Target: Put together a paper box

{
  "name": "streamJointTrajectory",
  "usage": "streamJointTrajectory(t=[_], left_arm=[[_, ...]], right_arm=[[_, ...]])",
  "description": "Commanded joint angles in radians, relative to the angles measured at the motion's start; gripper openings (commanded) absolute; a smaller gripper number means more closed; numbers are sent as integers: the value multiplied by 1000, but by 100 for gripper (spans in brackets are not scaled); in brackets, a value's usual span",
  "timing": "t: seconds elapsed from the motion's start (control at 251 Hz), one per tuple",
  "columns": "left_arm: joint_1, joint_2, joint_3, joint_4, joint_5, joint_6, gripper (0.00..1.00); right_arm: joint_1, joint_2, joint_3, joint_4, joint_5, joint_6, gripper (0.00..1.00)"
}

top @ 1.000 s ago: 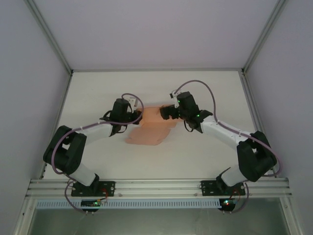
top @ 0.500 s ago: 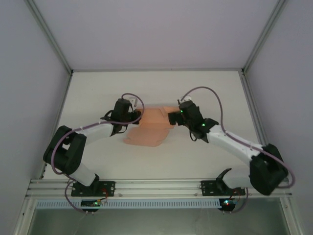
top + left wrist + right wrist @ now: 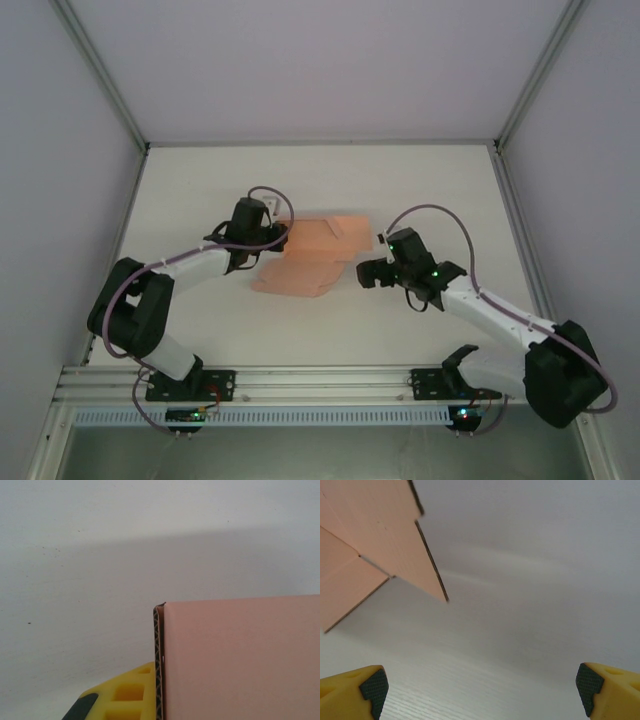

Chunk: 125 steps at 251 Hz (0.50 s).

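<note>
From the overhead camera, my left gripper (image 3: 268, 238) sat a bit left of centre, right at the left edge of the paper box (image 3: 318, 258). In the left wrist camera, one yellow finger (image 3: 125, 700) showed at the bottom, left of centre, touching the card's corrugated cut edge. The plain pink panel covered the whole lower right of that frame and hid the other finger. With that finger so far in and tight against the card, I read the jaws as clamped on the box.

The box itself was a mostly flat sheet of salmon-pink card lying mid-frame on the white table (image 3: 200, 190), with a small flap showing near its top edge.

To the right of it, my right gripper (image 3: 366, 272) was just beside the box's right edge, not touching, with a strip of bare table in between. In its wrist camera the two yellow fingertips with dark pads sat in the bottom corners, spread wide with nothing between them. A pointed corner of the card poked in from the upper left.
</note>
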Motion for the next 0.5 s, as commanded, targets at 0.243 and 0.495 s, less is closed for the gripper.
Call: streamJointTrajectory(t=[0.243, 0.495], left_arm=[[-12, 14, 32, -18, 119, 91, 1], [-28, 58, 61, -15, 133, 96, 1]], right_arm=[[-12, 194, 185, 56, -65, -99, 99], [-8, 287, 247, 109, -82, -127, 99]])
